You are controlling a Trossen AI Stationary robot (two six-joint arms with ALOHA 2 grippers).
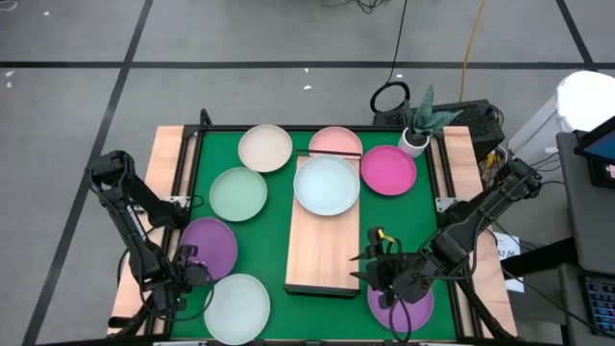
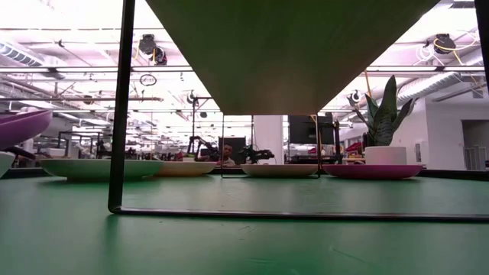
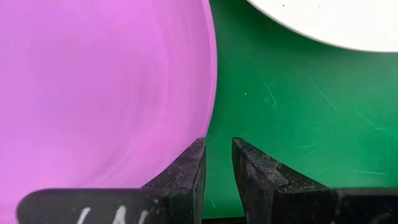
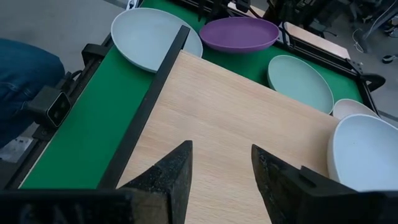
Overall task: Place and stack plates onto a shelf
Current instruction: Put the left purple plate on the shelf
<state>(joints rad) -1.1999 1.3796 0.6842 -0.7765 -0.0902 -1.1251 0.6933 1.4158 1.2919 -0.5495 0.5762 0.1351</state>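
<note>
The light-wood shelf (image 1: 322,240) stands mid-table on black legs (image 2: 118,114) and carries a pale blue-white plate (image 1: 327,185) at its far end. Cream (image 1: 264,148), pale pink (image 1: 335,142), magenta (image 1: 388,170) and mint green (image 1: 238,193) plates lie on the green mat. My left gripper (image 1: 192,269) is at the near left rim of a purple plate (image 1: 207,247), beside a pale plate (image 1: 236,308). My right gripper (image 4: 222,149) is open and empty above the shelf's near end (image 4: 236,124). A second purple plate (image 1: 399,306) lies under the right arm. My left gripper (image 3: 219,146) is at the purple plate's rim (image 3: 210,118), pointing down from above. One finger (image 3: 186,174) is on the plate's inner side and the other (image 3: 255,174) on the mat side. The fingertips hide the place of contact. In the low view the plate (image 2: 19,126) shows tilted above mat level.
A potted plant (image 1: 418,130) stands at the far right corner. Narrow wooden strips (image 1: 168,173) (image 1: 461,163) run along both table sides. A person's blue trouser leg (image 4: 25,68) shows beyond the table's near edge. The shelf's near half is bare wood.
</note>
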